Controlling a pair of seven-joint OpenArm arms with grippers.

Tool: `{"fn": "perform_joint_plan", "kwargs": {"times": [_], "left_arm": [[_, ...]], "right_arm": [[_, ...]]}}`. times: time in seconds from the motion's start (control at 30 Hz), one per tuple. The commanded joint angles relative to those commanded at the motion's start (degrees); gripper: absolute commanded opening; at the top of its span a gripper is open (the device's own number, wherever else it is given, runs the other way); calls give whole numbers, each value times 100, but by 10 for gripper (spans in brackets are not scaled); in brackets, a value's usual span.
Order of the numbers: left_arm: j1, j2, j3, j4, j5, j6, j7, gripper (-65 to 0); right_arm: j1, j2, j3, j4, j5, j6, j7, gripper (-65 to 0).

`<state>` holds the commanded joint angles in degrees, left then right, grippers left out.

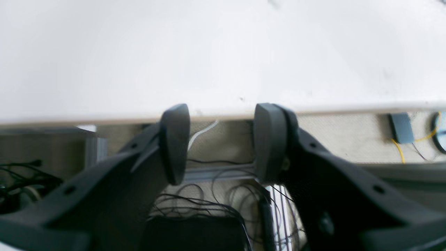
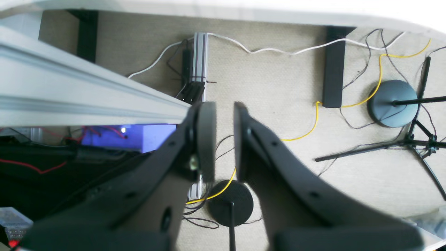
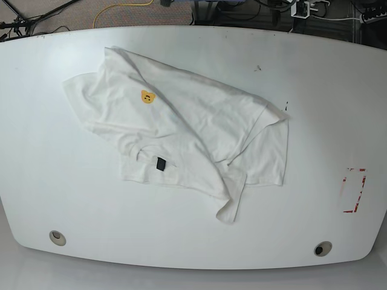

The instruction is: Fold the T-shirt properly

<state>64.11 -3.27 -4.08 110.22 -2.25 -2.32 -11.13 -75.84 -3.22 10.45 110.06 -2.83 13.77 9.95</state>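
We see the T-shirt (image 3: pixel 181 136) crumpled mid-table (image 3: pixel 326 109), bear face (image 3: pixel 147 96) up. Our left gripper (image 1: pixel 221 143) is spread wide at the table edge; right gripper (image 2: pixel 224 139) narrowly parted, both empty.

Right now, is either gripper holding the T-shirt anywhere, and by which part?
Nothing is held. The left gripper and right gripper are both open and empty; the T-shirt lies crumpled on the table, untouched.
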Motion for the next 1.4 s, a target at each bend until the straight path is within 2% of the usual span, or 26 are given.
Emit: {"fn": "perform_joint_plan", "kwargs": {"times": [0.63, 0.97, 1.4], "left_arm": [[-290, -103, -55, 137, -4, -30, -57, -373], [-557, -110, -210, 133, -12, -33, -75, -375], [-748, -96, -198, 216, -52, -9, -61, -370]], "right_arm": [[943, -12, 7, 104, -12, 20, 22, -563], [1516, -178, -210, 31, -34, 26, -17, -561], [2246, -324, -344, 0, -6, 22, -131, -507]]}}
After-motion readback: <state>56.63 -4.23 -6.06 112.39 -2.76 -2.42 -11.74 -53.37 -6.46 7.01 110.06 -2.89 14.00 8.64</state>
